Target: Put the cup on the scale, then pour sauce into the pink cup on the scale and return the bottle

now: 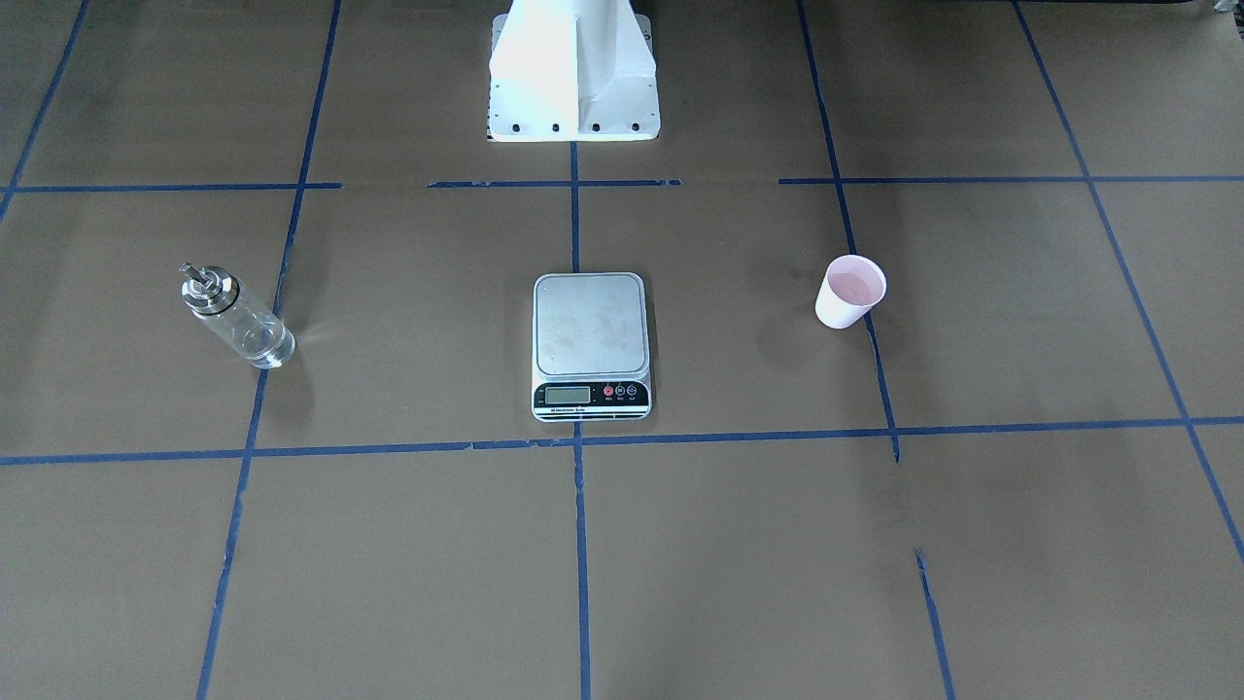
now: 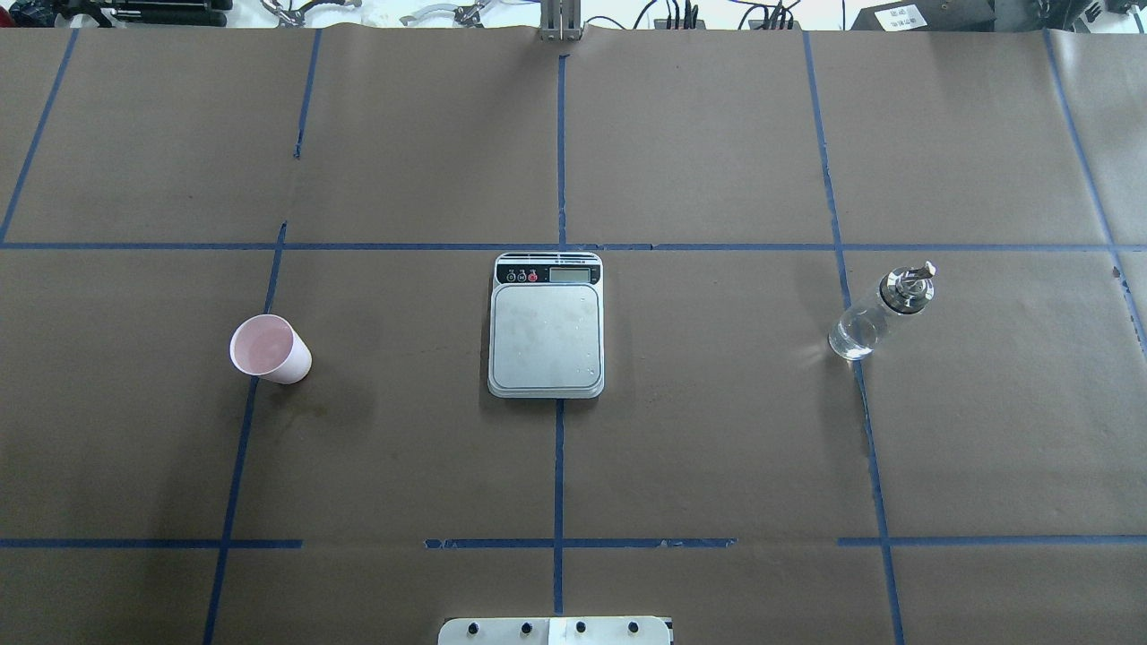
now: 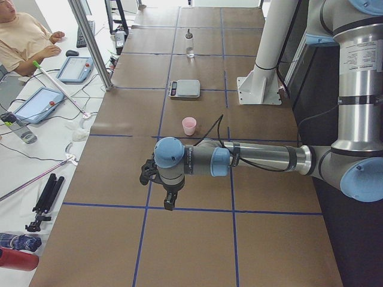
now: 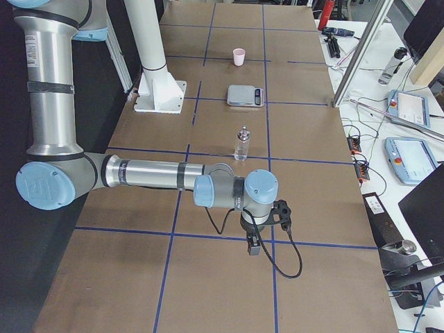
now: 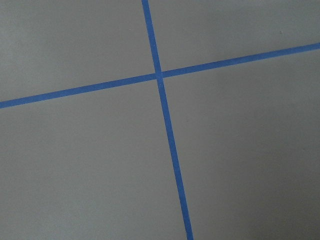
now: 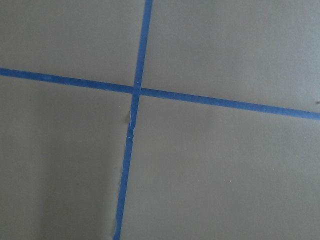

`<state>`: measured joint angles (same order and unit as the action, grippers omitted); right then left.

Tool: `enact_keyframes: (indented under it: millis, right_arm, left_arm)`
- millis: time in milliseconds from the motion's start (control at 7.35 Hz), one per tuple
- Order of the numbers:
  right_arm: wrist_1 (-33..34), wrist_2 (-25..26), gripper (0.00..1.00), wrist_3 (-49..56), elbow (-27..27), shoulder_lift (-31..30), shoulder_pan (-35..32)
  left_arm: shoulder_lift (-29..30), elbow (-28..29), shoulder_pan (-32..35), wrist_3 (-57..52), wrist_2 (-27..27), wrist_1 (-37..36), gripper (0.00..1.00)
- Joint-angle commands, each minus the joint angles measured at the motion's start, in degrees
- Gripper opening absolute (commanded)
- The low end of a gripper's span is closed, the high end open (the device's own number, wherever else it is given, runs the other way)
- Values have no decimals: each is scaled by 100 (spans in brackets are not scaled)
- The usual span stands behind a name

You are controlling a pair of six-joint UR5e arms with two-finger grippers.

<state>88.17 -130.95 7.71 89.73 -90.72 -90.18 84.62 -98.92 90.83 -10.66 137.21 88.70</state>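
The pink cup stands upright on the brown paper on my left side, apart from the scale. In the table's middle lies the scale, its steel platform bare. On my right side the clear glass bottle stands upright with its silver cap on. My left gripper hangs over the table's left end, well short of the cup; I cannot tell if it is open. My right gripper hangs near the right end, short of the bottle; its state I cannot tell either.
Blue tape lines grid the brown paper. The white robot pedestal stands behind the scale. Beyond the table's far edge a person sits by tablets, cables and a tripod. Both wrist views show only paper and tape.
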Motion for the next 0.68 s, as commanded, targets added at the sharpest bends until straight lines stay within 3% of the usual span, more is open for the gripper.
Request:
enact_keyframes:
  millis: [0,272,544]
  right_arm:
    - [-675,-27,100,-76,70,19,210]
    - [-1668,43,100,-68,106,45,596]
    - [-1926,44,100,-347,115,106,607]
  left_arm:
    - [36,-13,-13,2,7,172,100]
    - [28,118,-4,-32,-2,1030,100]
    - [-42,233,5,-59,60,1333,100]
